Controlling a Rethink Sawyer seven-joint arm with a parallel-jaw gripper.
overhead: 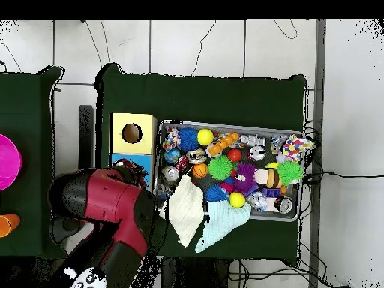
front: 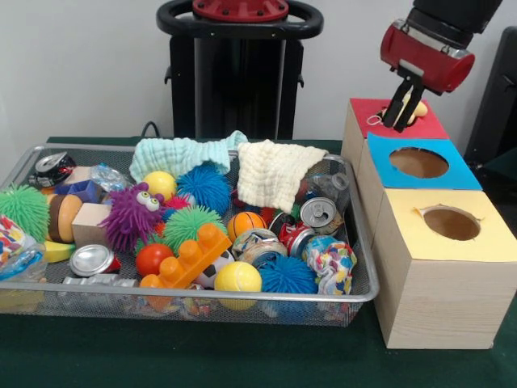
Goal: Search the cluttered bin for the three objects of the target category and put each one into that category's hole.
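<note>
A wire mesh bin point(front: 365, 267) sits on the green tabletop point(front: 242, 360), packed with clutter. At its left edge lie a green spiky ball point(front: 23, 210) and a crushed can point(front: 91, 259); next come a purple fuzzy monster toy point(front: 132, 214), an orange toy brick point(front: 187, 257), a yellow ball point(front: 237, 277) and a blue spiky ball point(front: 203, 187). A mint cloth point(front: 182, 153) and a cream cloth point(front: 273, 171) drape over the far rim. Further right lie a small basketball point(front: 245, 224), an upright can point(front: 317, 214) and a crumpled patterned wad point(front: 332, 263).

Right of the bin stand three wooden boxes in a row: a yellow-topped box point(front: 440, 275) nearest, a blue-topped box point(front: 420, 164) and a red-topped box point(front: 389, 118) farthest, the first two showing round holes.

The gripper point(front: 403, 109) hangs over the red-topped box, its jaws clamped on a small yellowish object point(front: 418, 111), just above the red top.
</note>
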